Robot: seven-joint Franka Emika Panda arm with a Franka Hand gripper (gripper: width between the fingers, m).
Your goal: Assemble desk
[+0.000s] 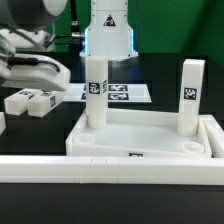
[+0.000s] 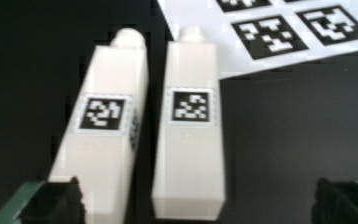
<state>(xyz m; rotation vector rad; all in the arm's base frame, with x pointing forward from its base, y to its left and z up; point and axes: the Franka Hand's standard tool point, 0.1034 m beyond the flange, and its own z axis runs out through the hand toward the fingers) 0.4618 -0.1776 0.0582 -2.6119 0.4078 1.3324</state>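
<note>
One: the marker board [image 1: 128,94], which lay flat on your black table [image 1: 40,135] toward the back, printed with black-and-white square tags; your wrist view showed one corner of that board [image 2: 265,33] with four tags, two cut off by the frame. Two: a long white border rail [image 1: 100,168], which you had lying across the foreground of your exterior view

A large white plastic tray-like desk top [image 1: 150,146] is flanked in front by a long white border rail [image 1: 100,168] and behind by the thin flat white marker board [image 1: 125,92] [image 2: 291,30]. One white square-section plastic leg [image 1: 95,95] is stood upright in its rear corner at the exterior view's left, and another upright leg [image 1: 189,95] is stood at its right side. Two loose legs [image 1: 30,100] [image 2: 190,130] are laid side by side further left.
</note>
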